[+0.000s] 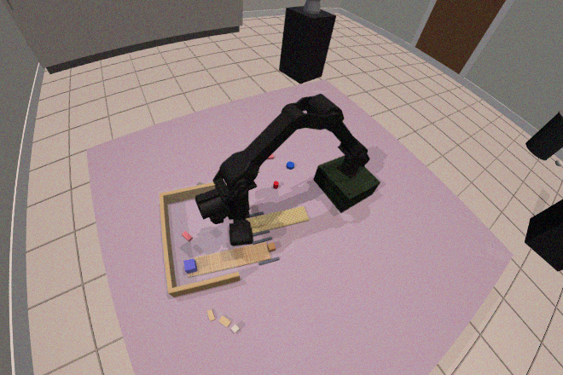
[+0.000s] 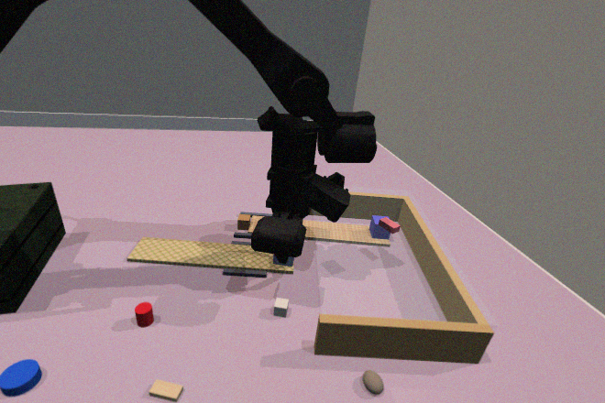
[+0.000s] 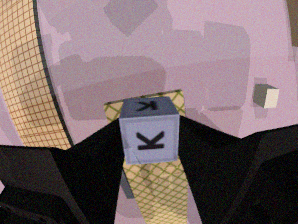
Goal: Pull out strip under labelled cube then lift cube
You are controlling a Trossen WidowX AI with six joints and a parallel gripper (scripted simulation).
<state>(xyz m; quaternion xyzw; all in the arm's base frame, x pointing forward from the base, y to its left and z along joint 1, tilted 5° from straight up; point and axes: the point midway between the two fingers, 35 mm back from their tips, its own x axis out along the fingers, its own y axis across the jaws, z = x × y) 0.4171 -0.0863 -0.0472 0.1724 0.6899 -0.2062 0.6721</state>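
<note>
The labelled cube is blue-grey with a black K on it. It sits on the far end of the yellow cross-hatched strip. That strip lies mostly outside the wooden frame, reaching toward the arm's base. My gripper points straight down over the cube. Its dark fingers press against both sides of the cube in the wrist view. The gripper hides the cube in the top view. A second tan strip lies parallel and carries a plain blue cube.
A U-shaped wooden frame stands beside the strips, with a pink block inside. A small white cube, a red cylinder and a blue disc lie nearby. The dark green base holds the arm.
</note>
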